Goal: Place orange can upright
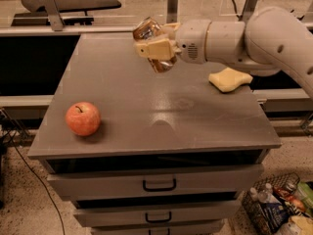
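Item tally, desk and floor.
One desk (146,116) with three drawers (98,182) stacked at front. On desk top: one apple (83,118), one yellow sponge-like piece (230,79). Off the surface: one orange can (145,29), clamped between the two fingers of one end effector (152,39) above the far middle of the desk, on one white arm (254,38). Loose items over desk: three in all. On floor at lower right: one wire basket (274,207), several bottles and packets inside, exact number not countable.
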`<state>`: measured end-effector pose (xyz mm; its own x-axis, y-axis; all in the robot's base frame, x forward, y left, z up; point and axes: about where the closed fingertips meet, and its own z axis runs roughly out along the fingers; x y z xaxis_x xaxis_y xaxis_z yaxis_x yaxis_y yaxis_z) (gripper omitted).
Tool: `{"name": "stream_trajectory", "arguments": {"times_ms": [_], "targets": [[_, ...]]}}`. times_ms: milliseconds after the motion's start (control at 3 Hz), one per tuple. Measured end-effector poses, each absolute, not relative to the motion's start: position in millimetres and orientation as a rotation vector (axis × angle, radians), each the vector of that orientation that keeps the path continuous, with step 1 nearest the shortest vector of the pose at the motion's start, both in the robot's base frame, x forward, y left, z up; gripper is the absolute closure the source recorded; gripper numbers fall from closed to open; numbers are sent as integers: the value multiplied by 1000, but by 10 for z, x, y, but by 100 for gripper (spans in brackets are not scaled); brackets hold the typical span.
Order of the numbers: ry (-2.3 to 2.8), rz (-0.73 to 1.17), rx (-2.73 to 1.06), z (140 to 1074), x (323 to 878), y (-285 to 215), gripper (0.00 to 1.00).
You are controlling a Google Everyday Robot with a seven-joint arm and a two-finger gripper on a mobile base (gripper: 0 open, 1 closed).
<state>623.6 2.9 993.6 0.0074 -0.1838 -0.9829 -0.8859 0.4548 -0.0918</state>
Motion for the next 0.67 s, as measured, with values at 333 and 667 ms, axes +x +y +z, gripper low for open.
{"name": "stream_trajectory", "arguments": {"times_ms": [333,667], "targets": [[1391,876,-889,9962,5971,-322,100],[1311,998,-843,9859,5760,-599,100]]}}
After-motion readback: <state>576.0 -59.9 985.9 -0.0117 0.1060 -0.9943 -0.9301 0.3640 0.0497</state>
